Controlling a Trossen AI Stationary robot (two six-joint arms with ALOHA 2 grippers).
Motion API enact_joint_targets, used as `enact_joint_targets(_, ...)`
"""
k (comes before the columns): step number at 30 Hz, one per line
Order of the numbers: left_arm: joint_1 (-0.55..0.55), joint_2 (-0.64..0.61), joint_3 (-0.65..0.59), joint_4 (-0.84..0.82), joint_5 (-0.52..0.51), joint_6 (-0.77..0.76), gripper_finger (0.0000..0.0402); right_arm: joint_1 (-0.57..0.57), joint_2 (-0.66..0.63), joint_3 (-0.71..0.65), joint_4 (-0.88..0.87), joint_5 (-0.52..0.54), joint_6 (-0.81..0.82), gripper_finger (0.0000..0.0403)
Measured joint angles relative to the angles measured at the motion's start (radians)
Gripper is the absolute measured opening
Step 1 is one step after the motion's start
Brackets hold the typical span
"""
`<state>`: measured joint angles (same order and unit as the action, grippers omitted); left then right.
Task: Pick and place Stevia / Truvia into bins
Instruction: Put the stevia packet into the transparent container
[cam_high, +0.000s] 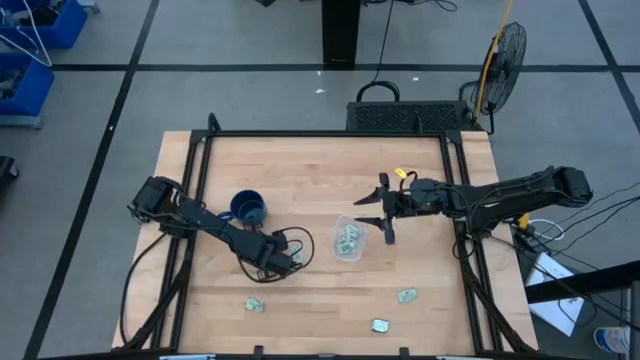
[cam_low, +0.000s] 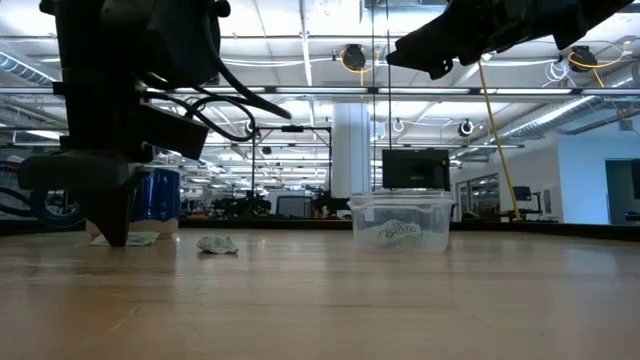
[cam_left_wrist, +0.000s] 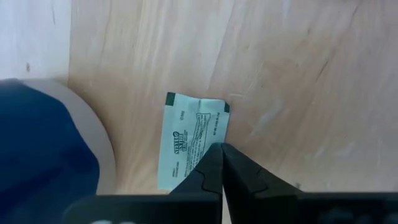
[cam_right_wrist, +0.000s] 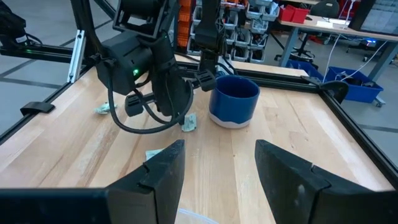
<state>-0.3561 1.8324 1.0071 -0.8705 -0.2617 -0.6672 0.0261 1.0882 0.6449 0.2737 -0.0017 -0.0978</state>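
Observation:
A pale green and white Stevia packet (cam_left_wrist: 189, 134) lies flat on the wood beside the dark blue mug (cam_left_wrist: 37, 146). My left gripper (cam_left_wrist: 221, 152) stands on it from above, shut on its edge, toward the table's near side of the mug (cam_high: 247, 208). The clear tub (cam_high: 340, 222) sits mid-table with several packets inside (cam_low: 400, 230). My right gripper (cam_high: 380, 214) hangs open just right of the tub, above the table. More packets lie loose near the front edge (cam_high: 255, 303), (cam_high: 406, 295), (cam_high: 380, 325). My left gripper meets the Stevia packet at one long edge (cam_left_wrist: 217, 134), its shut fingers (cam_left_wrist: 202, 174) coming from above and pointing down, the seam between them running along that edge. The packet still lies flat on the table. Whether paper sits between the tips, the fingers hide.
The mug stands close beside my left gripper (cam_low: 112, 238). A crumpled packet (cam_low: 215, 244) lies between that gripper and the tub (cam_low: 400, 222). Black frame rails border the table (cam_high: 200, 170). Bare wood lies between the tub and the front packets.

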Motion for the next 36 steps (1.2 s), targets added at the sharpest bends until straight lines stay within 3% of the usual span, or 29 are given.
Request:
enact_joint_targets(9,0.003,-0.024,0.043,-0.053,0.018,-0.023,0.0014,0.0,0.0,0.0,0.002,0.0,0.0,0.0187)
enact_joint_targets(17,0.002,-0.106,0.05,-0.069,0.042,-0.022,0.0075,0.0,0.0,0.0,0.006,0.0,0.0,0.0187)
enact_joint_targets(26,-0.005,-0.066,0.0,-0.071,0.055,-0.036,0.0151,0.0,0.0,0.0,0.006,0.0,0.0,0.0187)
enact_joint_targets(31,-0.006,-0.061,-0.035,-0.065,0.036,-0.052,0.015,0.0,0.0,0.0,0.005,0.0,0.0,0.0187)
enact_joint_targets(36,-0.006,-0.06,-0.04,-0.059,0.029,-0.04,0.012,0.0,0.0,0.0,0.005,0.0,0.0,0.0187)
